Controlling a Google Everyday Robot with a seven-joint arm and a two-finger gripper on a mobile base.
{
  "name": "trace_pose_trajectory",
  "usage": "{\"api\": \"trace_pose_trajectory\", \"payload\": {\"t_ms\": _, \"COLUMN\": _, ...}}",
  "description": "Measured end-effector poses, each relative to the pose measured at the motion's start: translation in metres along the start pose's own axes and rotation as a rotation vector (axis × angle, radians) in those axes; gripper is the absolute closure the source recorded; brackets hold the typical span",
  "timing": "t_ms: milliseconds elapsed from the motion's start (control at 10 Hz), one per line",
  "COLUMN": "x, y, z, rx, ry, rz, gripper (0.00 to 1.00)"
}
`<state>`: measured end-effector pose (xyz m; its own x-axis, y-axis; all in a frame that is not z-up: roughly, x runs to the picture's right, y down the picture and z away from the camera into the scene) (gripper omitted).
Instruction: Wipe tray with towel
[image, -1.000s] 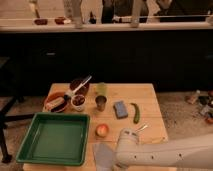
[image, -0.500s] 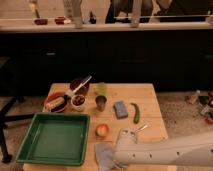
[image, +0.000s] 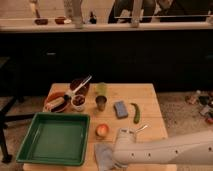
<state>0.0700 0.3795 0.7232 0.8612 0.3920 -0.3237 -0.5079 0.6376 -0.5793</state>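
**Ana:** What sits closest to the camera?

**Ben:** The white arm (image: 170, 150) reaches in from the lower right, low over the near edge of the wooden table (image: 150, 97). The gripper (image: 118, 156) at its end is down at the right edge of the towel (image: 102, 157). It is shut, but I cannot tell whether it has hold of the cloth.

**Ana:** And the towel itself?

**Ben:** It is pale grey-blue and rumpled. It lies on the table at the near edge, just right of the tray (image: 55, 139) and outside its rim.

**Ana:** The tray?

**Ben:** It is green and rectangular, and fills the near left corner of the table.

**Ana:** Further back?

**Ben:** 1 round orange fruit (image: 102, 130) lies just beyond the towel, near the tray's far right corner. A small silvery utensil (image: 140, 129) lies to its right, beside the arm. Behind those are a blue block (image: 120, 109) and a curved green vegetable (image: 135, 113), side by side but apart. A metal cup (image: 101, 103) stands left of the block, with a pale green cup (image: 101, 89) behind it.

**Ana:** Bowls?

**Ben:** There are 3 beyond the tray: a reddish bowl (image: 56, 102), a small white bowl with dark contents (image: 78, 102), and a far bowl (image: 79, 86) with a light utensil laid across it.

**Ana:** Any writing?

**Ben:** Any print on these things is too small to read.
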Motion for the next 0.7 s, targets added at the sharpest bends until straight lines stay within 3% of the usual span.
{"api": "trace_pose_trajectory", "payload": {"t_ms": 200, "x": 0.000, "y": -0.002, "z": -0.015, "rx": 0.025, "ry": -0.040, "rz": -0.005, "gripper": 1.00}}
{"api": "trace_pose_trajectory", "payload": {"t_ms": 600, "x": 0.013, "y": -0.010, "z": -0.099, "rx": 0.124, "ry": -0.204, "rz": -0.003, "gripper": 1.00}}
{"api": "trace_pose_trajectory", "payload": {"t_ms": 700, "x": 0.013, "y": -0.011, "z": -0.115, "rx": 0.126, "ry": -0.229, "rz": -0.009, "gripper": 1.00}}
